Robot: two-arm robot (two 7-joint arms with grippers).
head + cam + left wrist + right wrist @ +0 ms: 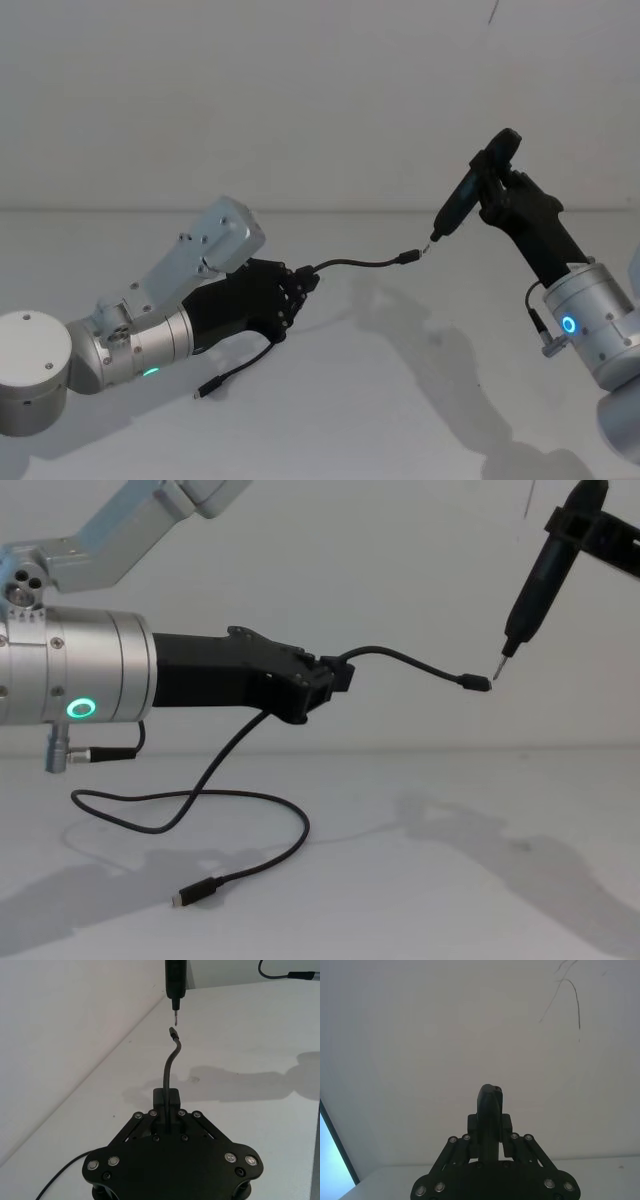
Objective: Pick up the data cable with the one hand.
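The left gripper (330,680), on a thick silver cylinder with a glowing green ring (80,709), comes in large from the left edge of the chest view and is raised above the table (450,880). Its fingers are closed narrow on the data cable (405,661), pinching it a short way back from one end. That short free end arches out past the fingertips toward the right and carries a small black plug (477,683) in mid-air. Behind the grip, the cable drops below the gripper, loops across the table's near left part and ends in the other plug (190,897), which lies flat on the surface.

In the left wrist view the cable (170,1067) rises from between the closed fingers (172,1097), its tip just short of a metal point above it.

The right gripper (503,188) is held high over the right side of the table, clamped on a slim black pen-like tool (470,185). The tool's metal tip (503,669) points down and sits just beside the cable's raised plug; whether they touch is hard to make out. In the right wrist view the tool (489,1110) stands upright between the right gripper's fingers, its lower part hidden by the gripper body.
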